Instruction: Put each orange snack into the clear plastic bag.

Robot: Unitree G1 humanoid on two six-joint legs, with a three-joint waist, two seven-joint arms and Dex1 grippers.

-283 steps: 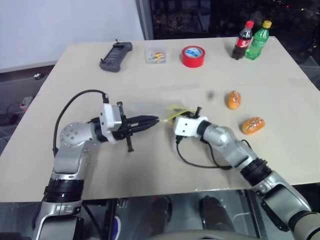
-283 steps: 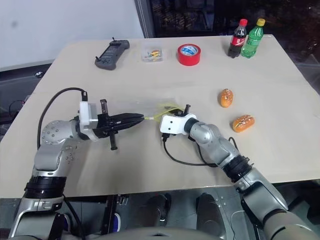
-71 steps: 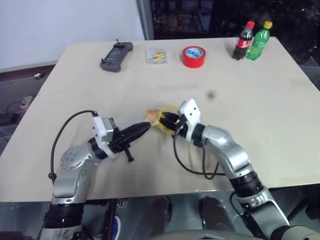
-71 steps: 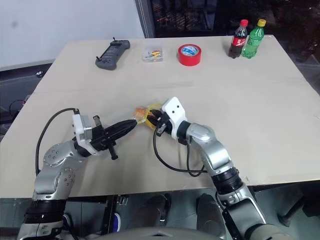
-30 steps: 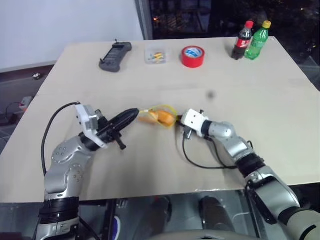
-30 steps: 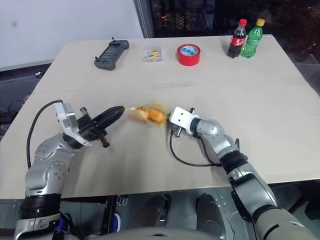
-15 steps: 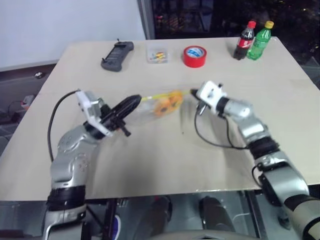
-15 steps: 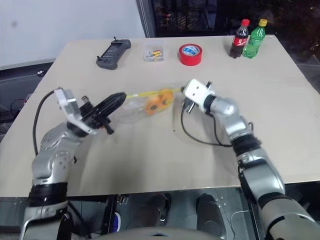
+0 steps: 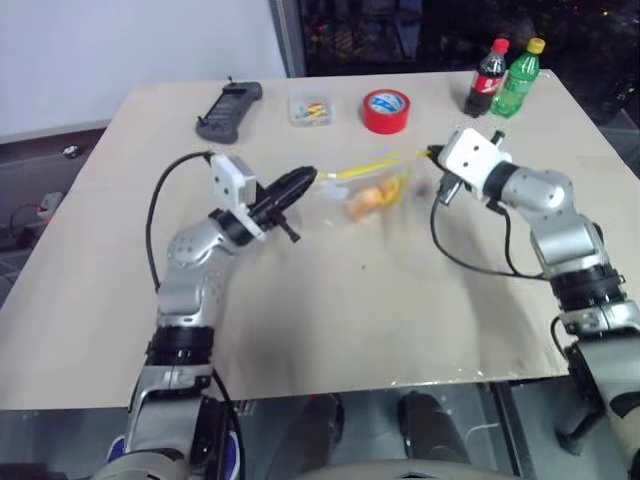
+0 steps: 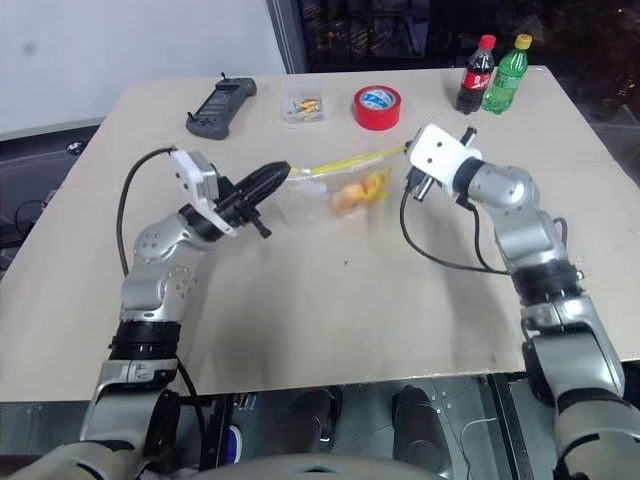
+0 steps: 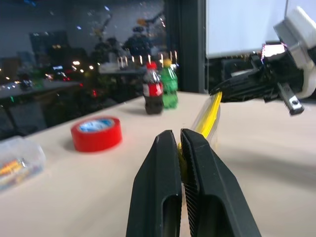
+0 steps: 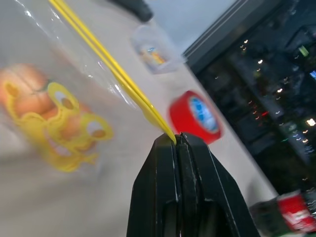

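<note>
The clear plastic bag (image 9: 352,187) hangs above the table, stretched between my two grippers by its yellow seal strip (image 9: 375,164). My left gripper (image 9: 313,176) is shut on the strip's left end, and my right gripper (image 9: 431,153) is shut on its right end. The orange snacks (image 9: 363,200) lie inside the bag, low behind its yellow printed mark (image 12: 64,129). In the right wrist view the snacks (image 12: 28,96) show through the film. The left wrist view has my left gripper (image 11: 177,137) pinching the strip, with the right gripper (image 11: 236,90) beyond.
At the table's far edge stand a red tape roll (image 9: 387,111), a small clear box (image 9: 311,110) of coloured bits, a black controller (image 9: 230,110), a cola bottle (image 9: 487,78) and a green bottle (image 9: 518,76). The table (image 9: 330,320) is bare in front.
Both grippers have carried the bag up and to the right, farther over the table. The bag hangs more stretched, with the snacks still inside. My left grip is unchanged; my right gripper has closed.
</note>
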